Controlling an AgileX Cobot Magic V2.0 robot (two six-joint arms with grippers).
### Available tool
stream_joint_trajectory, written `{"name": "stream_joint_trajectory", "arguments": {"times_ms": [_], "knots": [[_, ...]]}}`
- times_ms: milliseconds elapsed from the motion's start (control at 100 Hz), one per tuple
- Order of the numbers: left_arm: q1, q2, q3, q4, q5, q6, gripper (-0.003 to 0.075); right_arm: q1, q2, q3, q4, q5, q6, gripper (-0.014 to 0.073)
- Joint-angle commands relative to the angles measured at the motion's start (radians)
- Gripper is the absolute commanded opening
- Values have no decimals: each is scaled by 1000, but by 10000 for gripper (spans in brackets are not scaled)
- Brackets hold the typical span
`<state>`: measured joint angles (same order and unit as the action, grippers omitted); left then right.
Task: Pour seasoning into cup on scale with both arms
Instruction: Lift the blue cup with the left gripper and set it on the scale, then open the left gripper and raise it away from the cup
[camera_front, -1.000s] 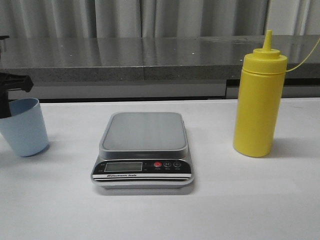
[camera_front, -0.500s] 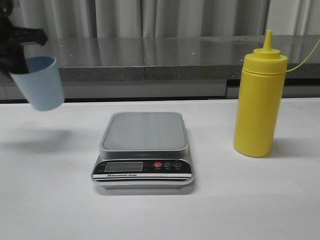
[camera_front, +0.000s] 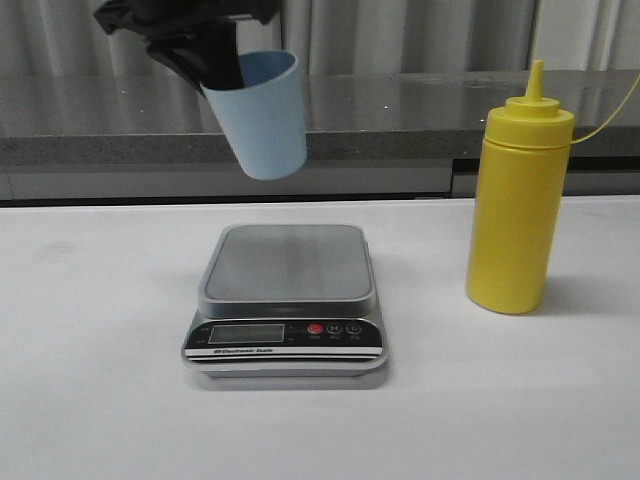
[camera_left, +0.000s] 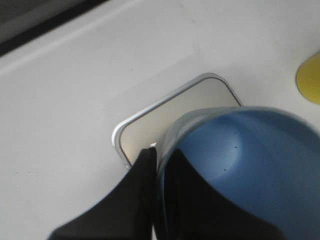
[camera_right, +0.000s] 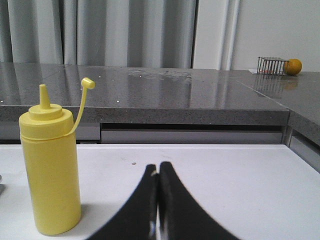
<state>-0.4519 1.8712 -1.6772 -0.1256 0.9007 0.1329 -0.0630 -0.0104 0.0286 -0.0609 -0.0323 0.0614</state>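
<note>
Front view low, level across scale (camera_front: 288, 268), left wrist steeply above it, right wrist level toward bottle (camera_right: 50, 170)

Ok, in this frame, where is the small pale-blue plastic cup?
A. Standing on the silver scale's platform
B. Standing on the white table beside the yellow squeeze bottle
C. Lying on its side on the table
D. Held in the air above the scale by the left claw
D: the left claw pinches the rim of the small pale-blue plastic cup, which hangs tilted above the flat silver-grey digital scale, whose platform is bare.

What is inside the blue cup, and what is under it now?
The cup looks empty inside. Under it is the scale platform, not touching; the left gripper holds it up.
</note>
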Motion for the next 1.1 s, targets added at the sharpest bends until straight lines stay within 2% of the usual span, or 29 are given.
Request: {"name": "stream_joint_trajectory", "arguments": {"times_ms": [0, 520, 610, 760, 830, 1090], "knots": [[-28, -18, -43, -6, -30, 0, -20, 1, -24, -19, 2, -85, -9, -67], [-32, 61, -44, -4, -21, 0, -11, 1, -24, -19, 2, -85, -9, -67], [-28, 64, -44, -12, -19, 0, 55, 1, -24, -19, 2, -85, -9, -67], [-28, 64, -47, -12, -21, 0, 251, 1, -24, -19, 2, -85, -9, -67], [-28, 64, -50, -12, -23, 0, 309, 1, -24, -19, 2, -85, -9, -67], [-28, 39, -50, -14, -25, -4, 321, 1, -24, -19, 2, -85, -9, -67]]}}
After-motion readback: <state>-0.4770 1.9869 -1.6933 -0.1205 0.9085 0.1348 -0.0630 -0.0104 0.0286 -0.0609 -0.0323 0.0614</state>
